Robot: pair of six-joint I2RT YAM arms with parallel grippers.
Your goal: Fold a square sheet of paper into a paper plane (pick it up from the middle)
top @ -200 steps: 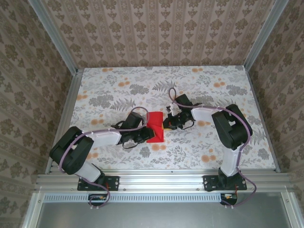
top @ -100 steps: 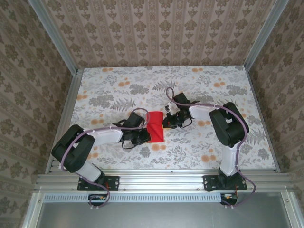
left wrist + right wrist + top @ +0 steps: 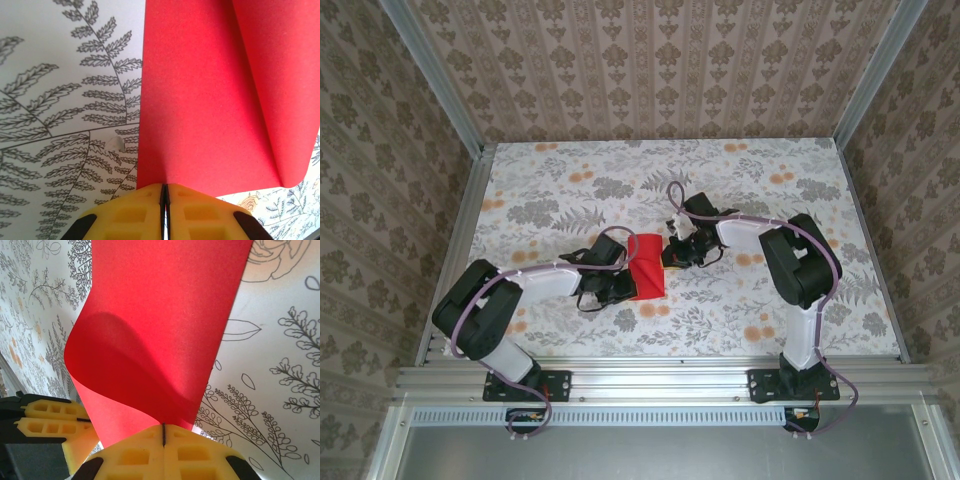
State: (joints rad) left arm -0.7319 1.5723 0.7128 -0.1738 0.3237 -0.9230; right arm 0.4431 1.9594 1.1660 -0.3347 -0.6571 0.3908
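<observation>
Under your fingers [image 3: 125,215] you see the table [image 3: 770,180] — a floral cloth with grey ferns and orange blooms; beyond them, patterned walls [image 3: 650,60] in an aluminium frame [image 3: 670,380].

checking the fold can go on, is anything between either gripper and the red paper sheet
Nothing visible does. The left gripper and the right gripper are each shut on an edge of the thin bright red square sheet of paper, which curls over between them.

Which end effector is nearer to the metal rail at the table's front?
Left. The left end effector, shut on the red paper, is closer to the rail; the right end effector grips the paper farther back.
</observation>
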